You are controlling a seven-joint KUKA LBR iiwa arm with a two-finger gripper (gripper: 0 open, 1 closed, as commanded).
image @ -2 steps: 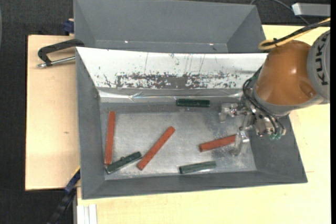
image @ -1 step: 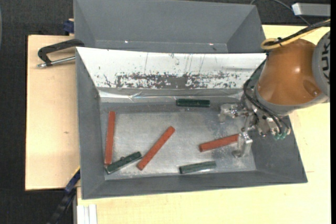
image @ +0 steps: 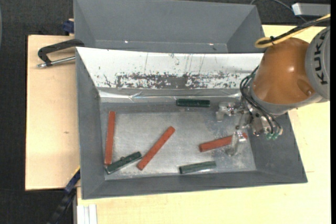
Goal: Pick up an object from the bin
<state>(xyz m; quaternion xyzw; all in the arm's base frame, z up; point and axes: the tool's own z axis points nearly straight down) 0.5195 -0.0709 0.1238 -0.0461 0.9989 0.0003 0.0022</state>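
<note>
My gripper (image: pixel 231 130) is low in the right part of the bin, under the orange wrist cover. It is open, with one fingertip (image: pixel 226 110) toward the back and the other fingertip (image: pixel 234 150) toward the front. A short red stick (image: pixel 215 145) lies flat on the bin floor, and its right end reaches in between the two fingers, close to the front one. Just in front of it lies a dark green stick (image: pixel 197 167). Another dark green stick (image: pixel 192 104) rests against the back wall, left of the gripper.
A longer red stick (image: pixel 156 148) lies slanted in the middle of the floor. Along the left wall lies a red stick (image: pixel 109 137), with a dark green stick (image: pixel 123 162) at its front end. The sloping right wall is close behind the gripper.
</note>
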